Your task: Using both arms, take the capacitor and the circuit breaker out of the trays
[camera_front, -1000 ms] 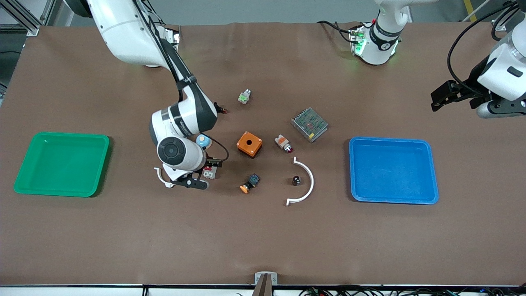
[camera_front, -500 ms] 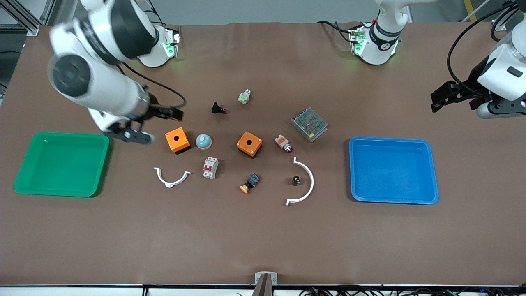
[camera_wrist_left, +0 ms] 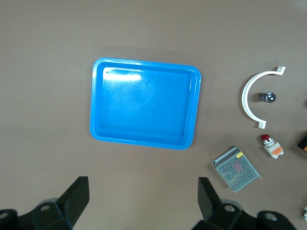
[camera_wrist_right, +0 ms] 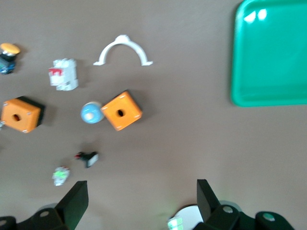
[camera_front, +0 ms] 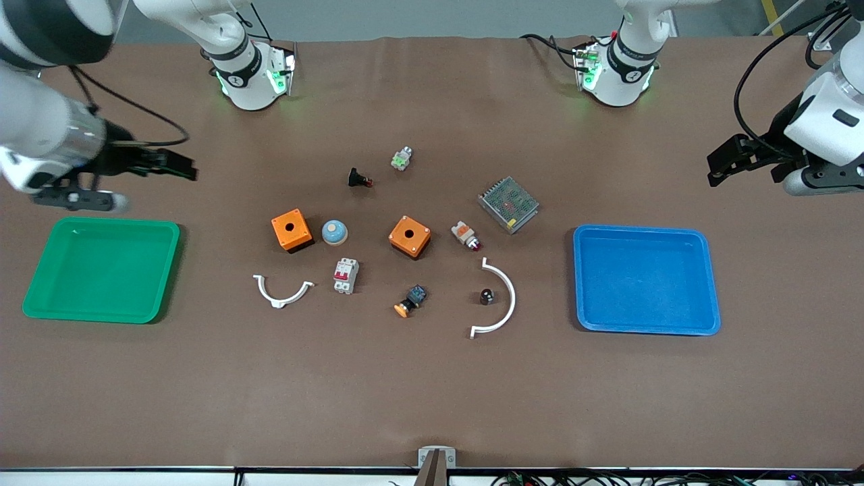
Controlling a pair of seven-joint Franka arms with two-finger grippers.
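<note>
Both shallow plastic trays sit empty: the green tray [camera_front: 101, 268] near the worktop edge at the right arm's end, the blue tray [camera_front: 644, 279] near the edge at the left arm's end. The parts they were to give up are already out on the brown worktop [camera_front: 432, 398], around the middle. The circuit breaker [camera_front: 345, 275], a small grey-white block with red levers, stands just beside a white curved plastic clip [camera_front: 283, 290] and nearer the front camera than the orange box [camera_front: 291, 230] and pale-blue domed button [camera_front: 334, 232]. The capacitor [camera_front: 486, 295], a tiny black stubby cylinder, lies inside the curve of a larger white arc [camera_front: 498, 298], between the breaker and the blue tray.

The right gripper [camera_front: 111, 182] hangs over the bare worktop just off the green tray's rim, fingers [camera_wrist_right: 74, 201] spread wide and holding nothing. The left gripper [camera_front: 749, 156] waits high over the worktop's edge past the blue tray, fingers [camera_wrist_left: 76, 194] likewise apart and empty.

The breaker lies toward the middle from the right gripper, the capacitor toward the middle from the left; each arm is well clear of its part. To my eye the job looks finished.
</note>
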